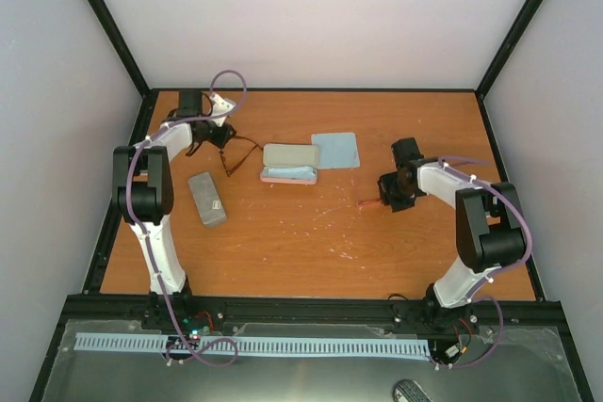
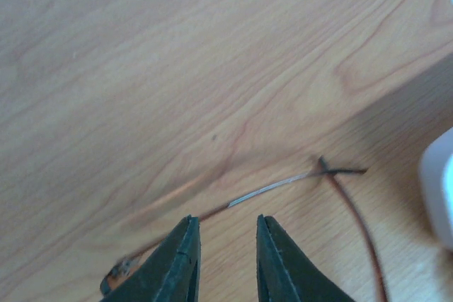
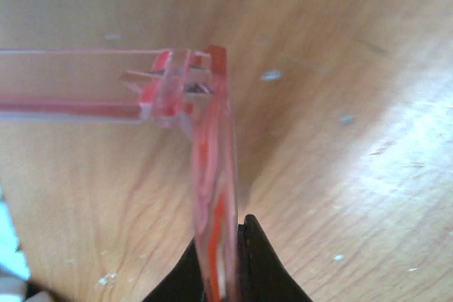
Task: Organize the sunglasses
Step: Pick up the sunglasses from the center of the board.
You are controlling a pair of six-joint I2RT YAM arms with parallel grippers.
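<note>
The dark brown wire sunglasses [image 1: 241,151] lie on the table at the back left, beside the open case. My left gripper [image 1: 219,136] hovers at their left end. In the left wrist view its jaws [image 2: 228,228] stand apart, and a thin temple wire [image 2: 283,184] runs across just beyond the tips, with nothing between them. The red-orange sunglasses [image 1: 367,202] are at the right. My right gripper [image 3: 223,274] is shut on the front frame, the hinge and one translucent temple arm ahead of the fingers.
An open pink and grey case [image 1: 290,164] with a light blue cloth inside sits mid-table. Another light blue cloth [image 1: 336,150] lies just right of it. A closed grey case [image 1: 206,199] lies near the left arm. Black frame rails border the table.
</note>
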